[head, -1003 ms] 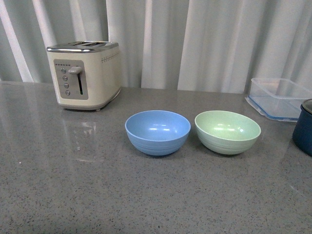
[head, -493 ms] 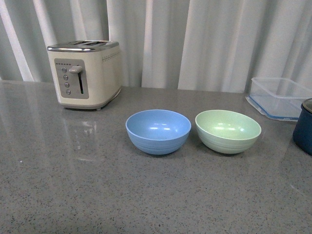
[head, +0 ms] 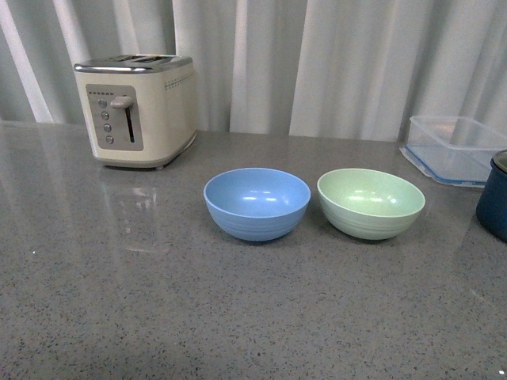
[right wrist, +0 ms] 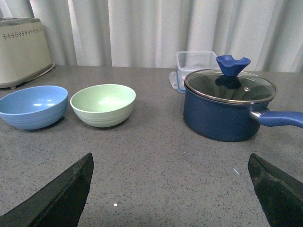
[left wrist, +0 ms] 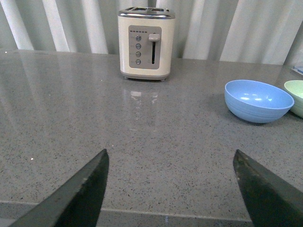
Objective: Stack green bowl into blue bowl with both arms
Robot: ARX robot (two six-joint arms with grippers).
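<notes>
**Opening approach, as judged: nothing yet grasped.**
A pale pleated curtain (head: 261, 63) and a glossy, speckled grey desk (head: 158, 317) are shown. A cream toaster (head: 136, 111) is set behind and left of the blue bowl (head: 257, 203). The green bowl (head: 371, 203) is stood upright just right of the blue bowl. The left pincer (left wrist: 169, 158) and right pincer (right wrist: 170, 161) are held spread apart and empty. Next, the green bowl's rim must be reached and gripped.

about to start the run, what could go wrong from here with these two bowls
The green bowl and blue bowl sit close together, so a finger taking the green rim may shove the blue one.
The navy pot stands on the green bowl's other side; the open right gripper might clip it on approach.
</notes>
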